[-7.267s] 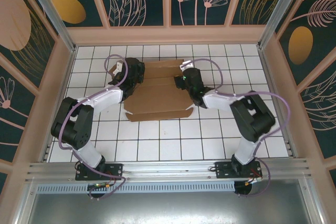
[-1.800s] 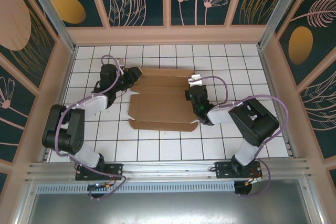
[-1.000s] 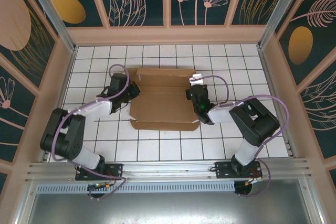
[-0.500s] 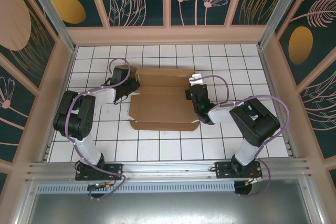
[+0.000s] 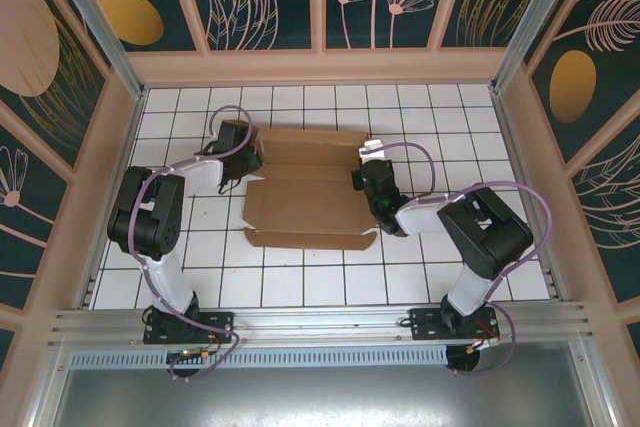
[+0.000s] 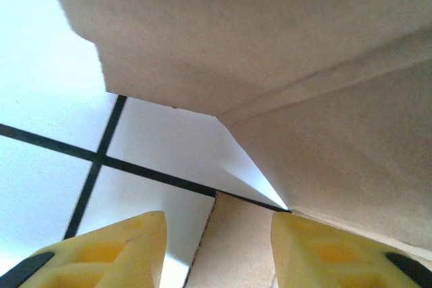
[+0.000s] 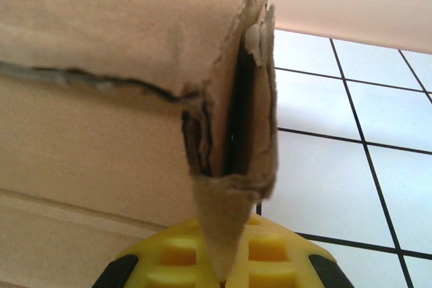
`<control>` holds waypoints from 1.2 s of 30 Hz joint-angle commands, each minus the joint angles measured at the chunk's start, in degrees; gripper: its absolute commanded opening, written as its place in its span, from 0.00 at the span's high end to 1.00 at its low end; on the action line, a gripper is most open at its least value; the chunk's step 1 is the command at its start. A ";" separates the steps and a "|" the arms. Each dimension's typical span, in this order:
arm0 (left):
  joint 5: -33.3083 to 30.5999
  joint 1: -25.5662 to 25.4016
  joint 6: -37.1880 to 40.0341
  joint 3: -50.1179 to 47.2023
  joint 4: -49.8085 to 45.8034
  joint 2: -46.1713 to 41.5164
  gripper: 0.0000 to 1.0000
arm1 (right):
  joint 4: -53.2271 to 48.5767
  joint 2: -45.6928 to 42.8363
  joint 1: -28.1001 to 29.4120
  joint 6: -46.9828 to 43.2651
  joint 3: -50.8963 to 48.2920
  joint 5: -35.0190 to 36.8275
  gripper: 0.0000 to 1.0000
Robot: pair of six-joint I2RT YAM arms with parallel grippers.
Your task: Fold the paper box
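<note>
Looking down from above, the top camera takes in one paper box, lying partly unfolded on the white tiled table between two grippers. The left gripper is at the box's left edge and the right gripper at its right edge. That camera is too far off to show how either set of fingers stands.

The left wrist camera does show this. The two yellow fingers of the left gripper are spread apart and released. A narrow cardboard tab runs up between them, close against the right-hand finger and clear of the left-hand one. Ahead of the fingers and to their right, the box rises as a broad flap with a crease across it; to their left is bare tile with dark grout lines.

The right wrist camera shows the right gripper clenched. Its yellow pads pinch a pointed, doubled-over corner of the box, whose torn, layered edge stands upright just ahead of the fingertips. The rest of the cardboard spreads to the left of this gripper, with tile to its right.

There are two arms. The left arm's elbow is bent outward on the left, and its forearm reaches forward and inward. The right arm's elbow is folded out to the right, and its forearm angles back toward the box.
</note>
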 commanded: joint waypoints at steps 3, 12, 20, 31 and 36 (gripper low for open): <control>-0.03 0.42 1.90 1.31 -1.68 2.28 0.55 | -3.13 -0.25 0.17 1.04 0.62 -2.13 1.00; 13.61 0.43 -1.10 -0.96 6.00 0.90 0.57 | -3.32 0.24 0.17 1.26 0.89 -2.72 1.00; 24.78 0.42 -6.15 -3.78 15.55 -1.66 0.57 | -4.01 0.66 0.14 1.52 1.67 -2.56 1.00; 31.28 -3.52 -10.58 -2.59 20.69 7.68 0.57 | -4.94 1.17 0.18 1.39 2.19 -2.24 1.00; 26.35 -3.41 -8.96 -3.47 16.93 0.99 0.57 | -5.96 0.64 -0.35 1.60 2.46 -0.41 1.00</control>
